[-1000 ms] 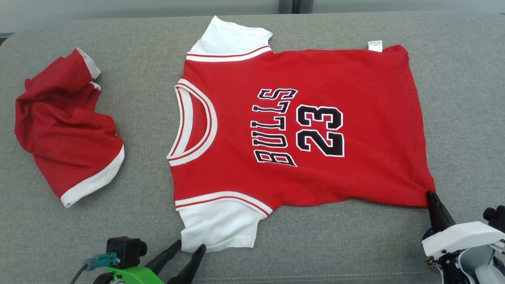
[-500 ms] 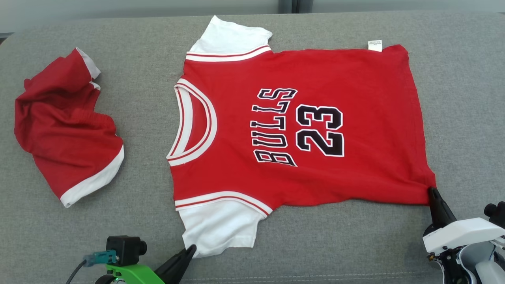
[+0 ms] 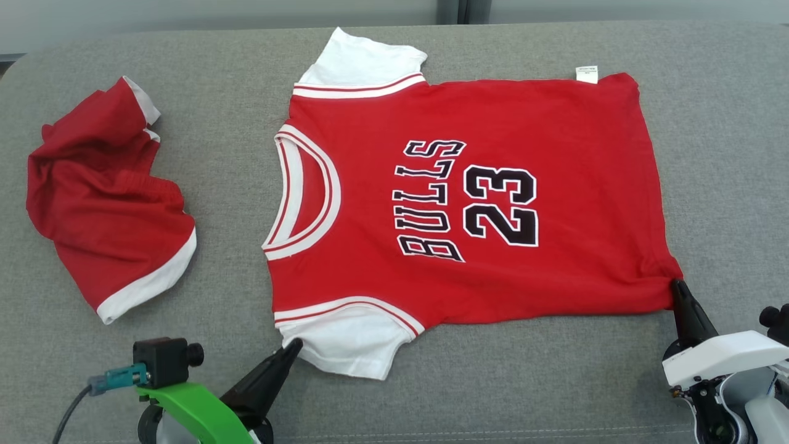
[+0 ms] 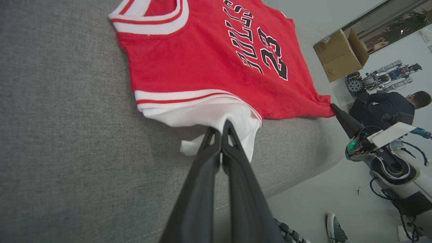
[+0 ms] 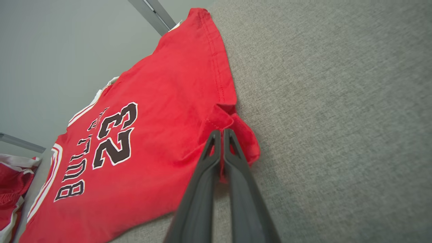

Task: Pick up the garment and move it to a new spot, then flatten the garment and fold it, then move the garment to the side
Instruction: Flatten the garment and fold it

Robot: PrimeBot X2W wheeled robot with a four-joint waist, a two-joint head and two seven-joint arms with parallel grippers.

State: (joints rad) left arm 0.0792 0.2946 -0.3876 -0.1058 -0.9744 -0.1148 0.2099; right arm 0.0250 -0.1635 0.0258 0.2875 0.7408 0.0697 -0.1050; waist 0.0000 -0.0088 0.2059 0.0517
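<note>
Here the left tool [image 3: 294, 344] pinches the jersey [image 3: 555, 185] at its sleeve [image 3: 351, 345], the right tool [image 3: 676, 285] at a half-hidden hem corner [image 3: 661, 277].

A grey fabric cushion [image 3: 216, 74] carries a red jersey [image 3: 363, 216] lying flat, stretched between the jaws of the left gripper [image 3: 294, 345] and right gripper [image 3: 677, 285]. A crumpled red garment [image 3: 105, 209] lies well outside the left jaws.

Grey upholstered surface [image 3: 493, 382], perhaps couch; pale wall [image 3: 216, 12] behind; cardboard box [image 4: 339, 55], pale floor [image 4: 320, 199] beyond.
</note>
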